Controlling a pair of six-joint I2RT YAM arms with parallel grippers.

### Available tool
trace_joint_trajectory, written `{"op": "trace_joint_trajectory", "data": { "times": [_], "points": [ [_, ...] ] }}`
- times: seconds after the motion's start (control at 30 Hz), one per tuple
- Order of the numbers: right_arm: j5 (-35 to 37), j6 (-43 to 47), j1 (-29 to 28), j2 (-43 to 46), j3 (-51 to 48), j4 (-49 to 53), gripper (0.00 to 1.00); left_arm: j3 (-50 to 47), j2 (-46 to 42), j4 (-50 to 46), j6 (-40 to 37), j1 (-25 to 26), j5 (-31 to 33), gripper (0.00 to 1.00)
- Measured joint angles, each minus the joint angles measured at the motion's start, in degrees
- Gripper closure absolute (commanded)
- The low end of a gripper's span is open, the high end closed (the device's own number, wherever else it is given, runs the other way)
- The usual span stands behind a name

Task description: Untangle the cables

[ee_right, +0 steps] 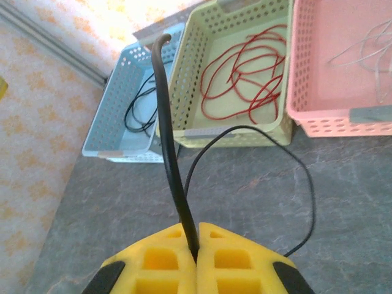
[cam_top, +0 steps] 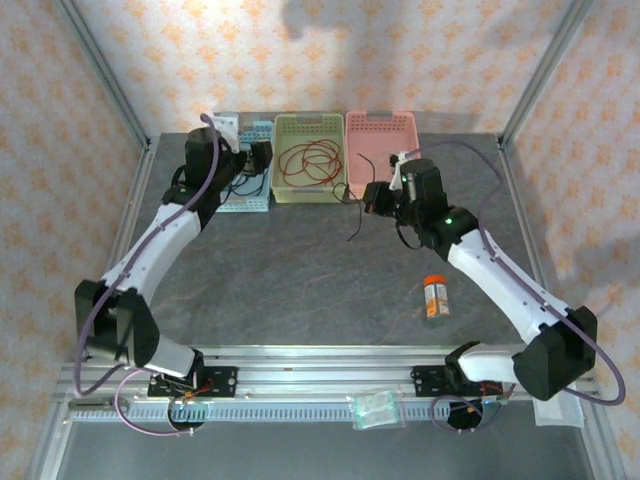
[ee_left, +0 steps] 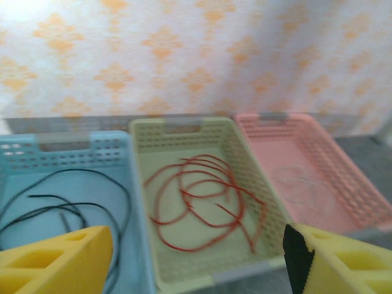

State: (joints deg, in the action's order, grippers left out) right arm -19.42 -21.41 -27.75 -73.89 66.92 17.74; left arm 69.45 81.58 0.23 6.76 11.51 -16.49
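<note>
1. Cables: one black cable (ee_right: pixel 173 159) is pinched in the R gripper (ee_right: pixel 196 254), rising stiff from betw. the fingers. Its thinner run loops over the table in front of the baskets.
2. Other cables lie sorted in 3 baskets at the far edge: black cables (ee_left: pixel 73 208) in the blue basket (ee_left: pixel 110 147), red cable (ee_left: pixel 205 199) coiled in the yellow-green basket (ee_left: pixel 177 125), pale cable (ee_right: pixel 367 46) in the pink basket (ee_left: pixel 269 122).
3. R gripper: yellow fingers clamped tight on the black cable, near the front of the pink and yellow-green baskets, above the table.
4. L gripper (ee_left: pixel 199 260): fingers spread wide, holding nothing, touching nothing. It hovers by the blue basket, facing all 3 baskets.
5. Surface: dark grey stone-look table (cam_top: pixel 300 290). An orange pill bottle (cam_top: pixel 434 297) lies on it near the R arm, well apart from the cables.
6. Room: orange-patterned wallpaper (cam_top: pixel 400 60) behind, w/ aluminium frame posts at the corners.
</note>
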Motion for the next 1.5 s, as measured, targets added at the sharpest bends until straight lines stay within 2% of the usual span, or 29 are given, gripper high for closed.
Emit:
{"op": "trace_joint_trajectory", "data": {
  "times": [0.27, 0.37, 0.47, 0.6, 0.87, 1.03, 1.2, 1.3, 1.37, 1.5],
  "points": [
    [-7.74, -0.02, 2.16, -4.63, 8.87, 5.01, 1.00, -12.00, -9.86, 1.86, -4.17, 9.40, -6.45, 0.24],
    [-10.08, -0.02, 2.43, -6.03, 10.51, 6.03, 1.00, -14.12, -11.10, 1.90, -5.44, 13.25, -8.52, 0.23],
    [-12.17, -0.02, 2.43, -7.34, 11.45, 6.93, 1.00, -14.82, -11.02, 1.92, -6.73, 16.55, -9.94, 0.22],
    [-14.34, 0.00, 2.43, -8.28, 11.52, 8.02, 1.00, -14.58, -9.53, 1.92, -8.61, 19.28, -10.51, 0.27],
    [-19.21, 0.28, 2.43, -8.41, 11.41, 8.46, 1.00, -10.84, -1.79, 1.62, -11.43, 21.84, -10.54, 0.28],
    [-21.73, 0.87, 2.43, -8.39, 10.78, 8.55, 1.00, -9.01, 1.11, 1.77, -12.33, 22.25, -10.80, 0.52],
    [-22.18, 1.53, 2.43, -8.39, 10.21, 9.38, 1.00, -8.00, 2.14, 1.84, -12.76, 22.67, -11.63, 0.83],
    [-22.12, 1.77, 2.43, -8.39, 10.16, 9.49, 1.00, -7.98, 2.14, 1.84, -12.92, 23.12, -11.89, 0.96],
    [-21.99, 1.92, 2.43, -8.39, 10.16, 9.49, 1.00, -7.98, 2.14, 1.81, -12.81, 23.45, -12.07, 1.00],
    [-21.97, 1.97, 2.43, -8.39, 10.16, 9.46, 1.00, -8.00, 2.14, 1.84, -12.28, 23.76, -12.04, 1.00]
  ]
}}
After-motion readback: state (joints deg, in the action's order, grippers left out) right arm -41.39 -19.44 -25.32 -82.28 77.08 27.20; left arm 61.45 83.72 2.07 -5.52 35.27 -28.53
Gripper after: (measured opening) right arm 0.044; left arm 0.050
